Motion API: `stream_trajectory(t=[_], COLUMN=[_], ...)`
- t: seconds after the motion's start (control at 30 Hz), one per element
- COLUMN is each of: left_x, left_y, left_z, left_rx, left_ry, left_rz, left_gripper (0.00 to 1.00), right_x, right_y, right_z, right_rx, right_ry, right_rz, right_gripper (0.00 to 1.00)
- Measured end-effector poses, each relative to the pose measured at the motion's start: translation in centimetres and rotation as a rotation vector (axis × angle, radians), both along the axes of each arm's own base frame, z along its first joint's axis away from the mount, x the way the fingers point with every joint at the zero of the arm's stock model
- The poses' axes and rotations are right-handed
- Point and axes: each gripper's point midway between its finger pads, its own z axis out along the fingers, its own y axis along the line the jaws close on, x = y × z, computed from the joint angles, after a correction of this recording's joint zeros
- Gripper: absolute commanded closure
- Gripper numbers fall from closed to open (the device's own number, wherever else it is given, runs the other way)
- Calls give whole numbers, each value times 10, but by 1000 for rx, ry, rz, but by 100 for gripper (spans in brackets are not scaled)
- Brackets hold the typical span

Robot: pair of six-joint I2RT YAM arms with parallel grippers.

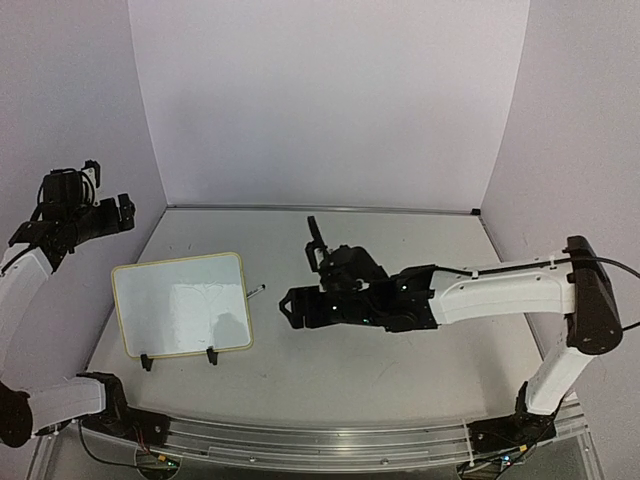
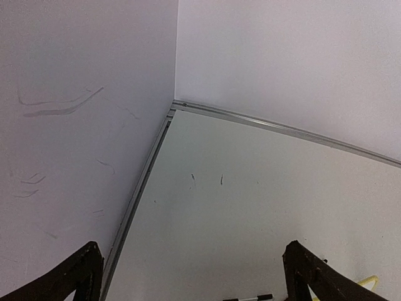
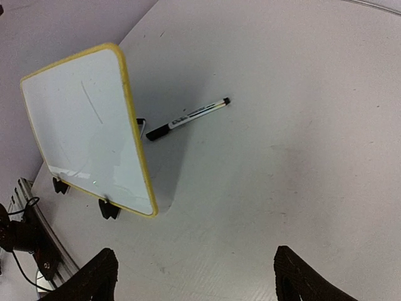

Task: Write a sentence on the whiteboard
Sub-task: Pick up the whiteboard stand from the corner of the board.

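White table (image 1: 400, 385), whiteboard (image 1: 180, 305) left of right end effector (image 1: 288, 309)

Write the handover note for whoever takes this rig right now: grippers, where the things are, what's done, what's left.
Left gripper: open and empty, raised at the left side, looking at the table's far-left corner.
Right gripper: open and empty, above the table, right of the whiteboard and facing it.
Whiteboard: propped on its two clip feet on the left part of the table.
Marker: lying on the table by the board's right edge, clear of both grippers.
Done: no sentence on the board, only a faint stray stroke.
Left: pick up the marker and write the sentence.
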Motion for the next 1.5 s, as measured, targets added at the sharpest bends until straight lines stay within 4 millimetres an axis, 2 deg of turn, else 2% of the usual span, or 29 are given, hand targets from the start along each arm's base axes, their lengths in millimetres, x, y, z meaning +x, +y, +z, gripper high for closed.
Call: stream_trajectory(t=[0.13,0.23,0.33,0.43,0.67,0.93,1.13,1.3,1.5], left_x=[0,0,-1,-2,-2,-2,-2,-2,-2], left_y=[-1,-2,-2,-2,-3,-3,-4,-4,-4], left_z=[1,1,2,4,5,4,4,4,4], left_rx=[-1,-3,-4,-3,-4,-5,-8,-11,-18], left_ry=[-5,-5,-8,-14,-16,-15,-14,-15,-15], left_rz=[-4,-9,-9,-9,-12,-14,-19,-18,-17], left_gripper=[0,0,0,0,0,0,0,0,0], right_x=[-33,-48,-55,-56,-59,-74,-79,-73,-65], right_y=[62,94,115,127,160,188,195,198,195], right_z=[-20,-41,-63,-79,-95,-117,-122,-123,-129], right_rx=[-16,-40,-83,-127,-143,-152,-153,-146,-159], right_ry=[37,58,64,53,19,7,0,-9,-28], right_rz=[67,101,116,124,151,187,187,158,113], right_gripper=[22,27,28,32,39,46,53,63,67])
